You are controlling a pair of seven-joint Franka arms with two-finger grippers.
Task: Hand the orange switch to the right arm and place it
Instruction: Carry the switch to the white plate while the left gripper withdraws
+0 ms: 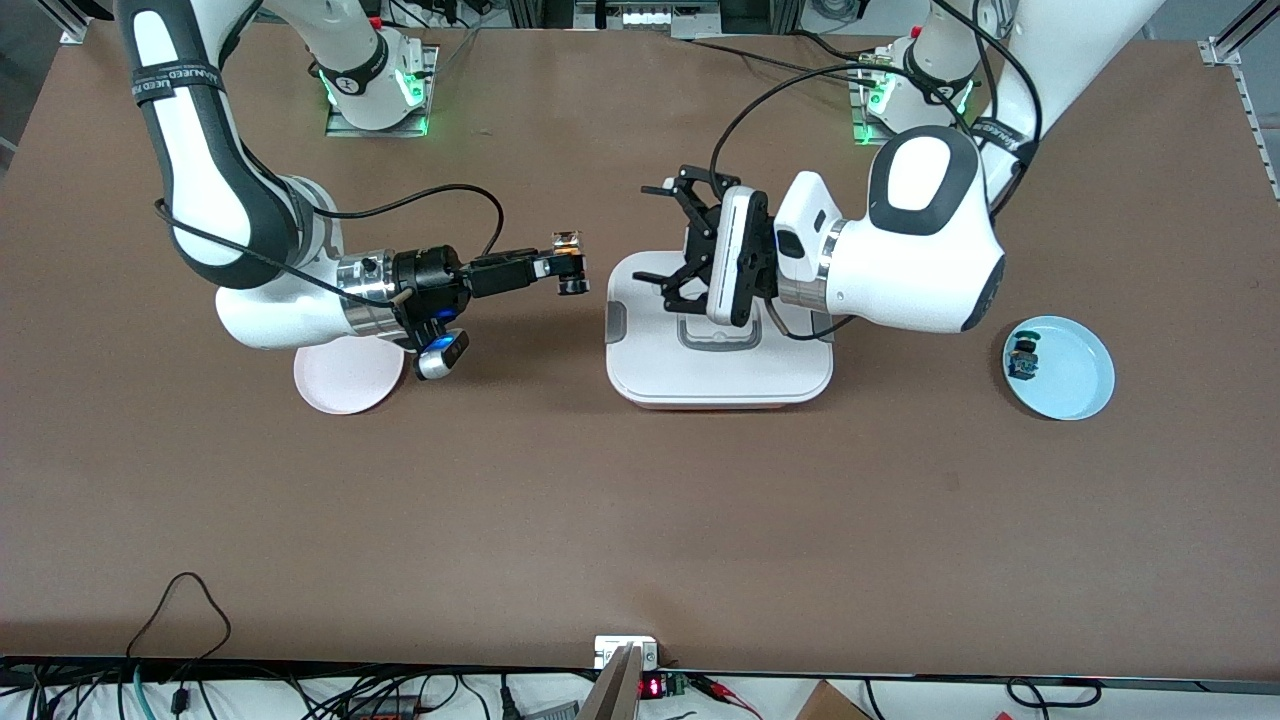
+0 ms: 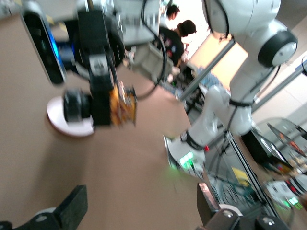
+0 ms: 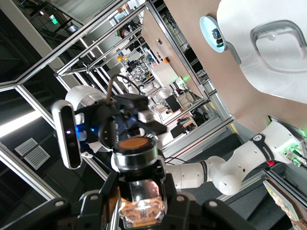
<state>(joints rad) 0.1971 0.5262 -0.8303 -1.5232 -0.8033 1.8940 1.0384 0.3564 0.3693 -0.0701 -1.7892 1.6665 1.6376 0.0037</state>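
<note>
Front view: the pink plate (image 1: 345,380) lies on the bench (image 1: 500,500) under the right arm (image 1: 200,190). The right tool (image 1: 570,262), up in the air over bare bench, is clamped on the orange switch (image 1: 568,240). The left tool (image 1: 685,235), fingers spread apart and holding nothing, faces it over the white lidded box (image 1: 720,375). The blue plate (image 1: 1075,375) lies toward the left arm's end.

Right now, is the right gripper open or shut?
Shut. The right gripper has its fingers closed on the orange switch, held in the air beside the white box.
</note>
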